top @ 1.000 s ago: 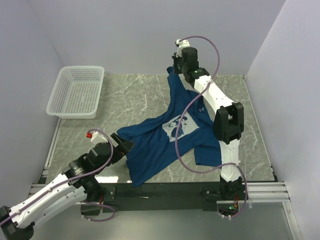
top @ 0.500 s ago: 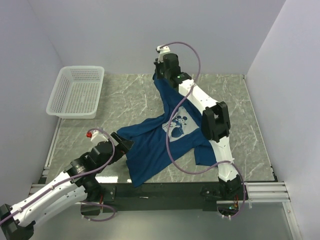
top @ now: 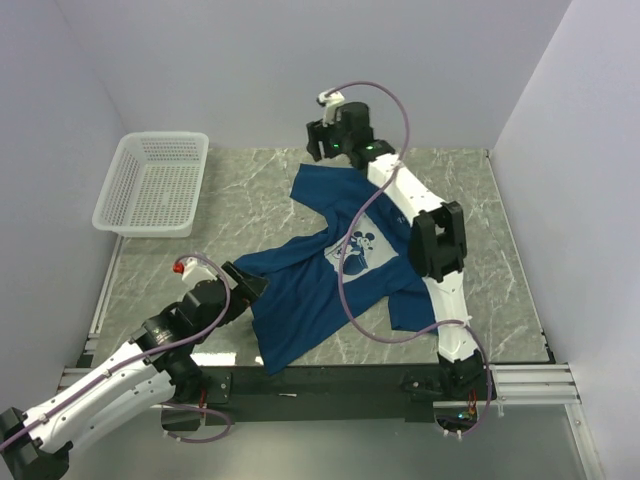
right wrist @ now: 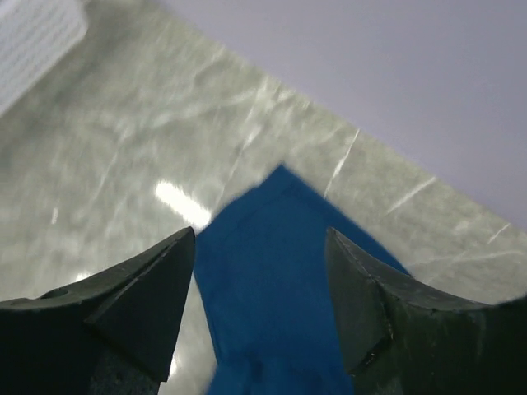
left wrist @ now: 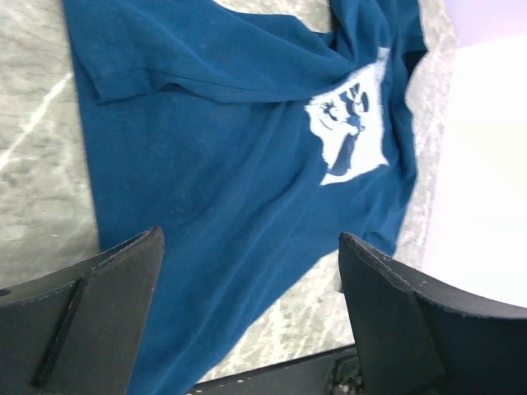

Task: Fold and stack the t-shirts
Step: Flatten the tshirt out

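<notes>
One dark blue t-shirt [top: 300, 290] lies spread and rumpled on the marble table, its pale cartoon print [top: 358, 250] facing up. A far flap of it [top: 325, 190] lies flat towards the back wall. My right gripper [top: 318, 150] hovers open well above that flap's far corner [right wrist: 272, 280], holding nothing. My left gripper [top: 255, 287] is open at the shirt's near left edge. In the left wrist view the cloth [left wrist: 222, 164] and print [left wrist: 350, 123] fill the frame between that gripper's [left wrist: 249, 247] wide fingers, which hold nothing.
A white mesh basket [top: 155, 185] stands at the table's far left; its corner [right wrist: 33, 25] shows in the right wrist view. The back wall rises close behind the right gripper. The table's front edge [left wrist: 272, 374] runs just beyond the shirt's hem.
My right gripper, shut on the lifted shirt corner before, swung left and opened. The cloth dropped and now lies flat at the far side. The left arm has barely moved.
</notes>
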You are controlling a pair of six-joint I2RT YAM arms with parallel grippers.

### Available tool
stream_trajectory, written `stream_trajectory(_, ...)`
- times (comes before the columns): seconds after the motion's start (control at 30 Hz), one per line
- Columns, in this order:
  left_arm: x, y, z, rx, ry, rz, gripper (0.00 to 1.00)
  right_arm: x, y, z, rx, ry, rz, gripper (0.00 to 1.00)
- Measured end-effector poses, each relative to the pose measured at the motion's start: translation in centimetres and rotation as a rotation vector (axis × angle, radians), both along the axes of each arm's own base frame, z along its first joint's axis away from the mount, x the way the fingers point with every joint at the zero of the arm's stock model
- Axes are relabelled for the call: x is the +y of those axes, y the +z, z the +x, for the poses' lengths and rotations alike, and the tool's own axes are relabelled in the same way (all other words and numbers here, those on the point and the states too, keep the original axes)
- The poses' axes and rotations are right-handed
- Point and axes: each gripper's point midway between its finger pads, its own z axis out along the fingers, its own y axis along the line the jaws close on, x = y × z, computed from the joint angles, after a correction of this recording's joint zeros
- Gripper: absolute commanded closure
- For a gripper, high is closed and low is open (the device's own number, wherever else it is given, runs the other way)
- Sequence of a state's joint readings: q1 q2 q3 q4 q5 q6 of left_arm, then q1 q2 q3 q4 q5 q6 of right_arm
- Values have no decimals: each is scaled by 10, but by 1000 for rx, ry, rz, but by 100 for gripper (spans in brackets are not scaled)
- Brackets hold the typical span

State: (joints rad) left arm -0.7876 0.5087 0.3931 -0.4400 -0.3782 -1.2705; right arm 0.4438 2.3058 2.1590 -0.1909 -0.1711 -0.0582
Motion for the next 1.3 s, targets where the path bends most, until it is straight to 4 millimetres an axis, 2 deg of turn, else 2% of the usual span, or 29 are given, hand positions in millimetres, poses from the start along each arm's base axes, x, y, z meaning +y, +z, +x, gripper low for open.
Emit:
stream_trajectory(0.07,-2,3,1,-6,-5,-14,8,-21,-8,-6,52,77,-9,29)
stream_trajectory(0.1,-3,5,1,-11,-8,-23,8,-40,-15,-9,90,98,-17,30)
stream_trajectory(0.2,-6,3,2,-24,-14,-46,7,-126,-41,-20,216,52,-41,31)
stream_trajectory(0.3,-6,-8,0,-16,-21,-56,8,-220,-75,-42,358,-99,-65,33)
stream_trajectory(0.33,-6,-12,-1,-9,-23,-55,8,-245,-87,-49,406,-151,-69,35)
stream_trajectory(0.37,-6,-15,-1,-3,-26,-57,8,-264,-97,-56,448,-195,-74,36)
stream_trajectory(0.43,-8,-17,-1,1,-32,-65,8,-282,-113,-68,519,-245,-78,36)
stream_trajectory(0.5,-11,-15,-1,-1,-40,-78,8,-283,-123,-76,569,-251,-78,36)
stream_trajectory(0.67,-15,-11,0,-4,-46,-117,8,-260,-137,-82,632,-196,-45,36)
stream_trajectory(0.77,-16,-11,-2,-5,-48,-134,8,-248,-141,-72,650,-171,-10,37)
stream_trajectory(0.9,-15,-10,-4,-5,-44,-153,8,-242,-153,-54,677,-178,31,44)
stream_trajectory(1.0,-15,-12,-4,0,-43,-150,8,-242,-164,-45,704,-202,48,56)
stream_trajectory(1.03,-15,-12,-4,3,-43,-147,8,-242,-167,-43,715,-211,51,68)
stream_trajectory(1.1,-15,-13,-4,5,-42,-145,8,-244,-170,-39,724,-230,52,83)
stream_trajectory(1.13,-15,-14,-4,7,-41,-144,8,-245,-171,-37,723,-239,49,96)
stream_trajectory(1.17,-15,-15,-4,11,-41,-140,8,-248,-172,-37,724,-252,41,100)
stream_trajectory(1.3,-16,-20,-2,27,-41,-129,8,-268,-176,-36,712,-340,8,100)
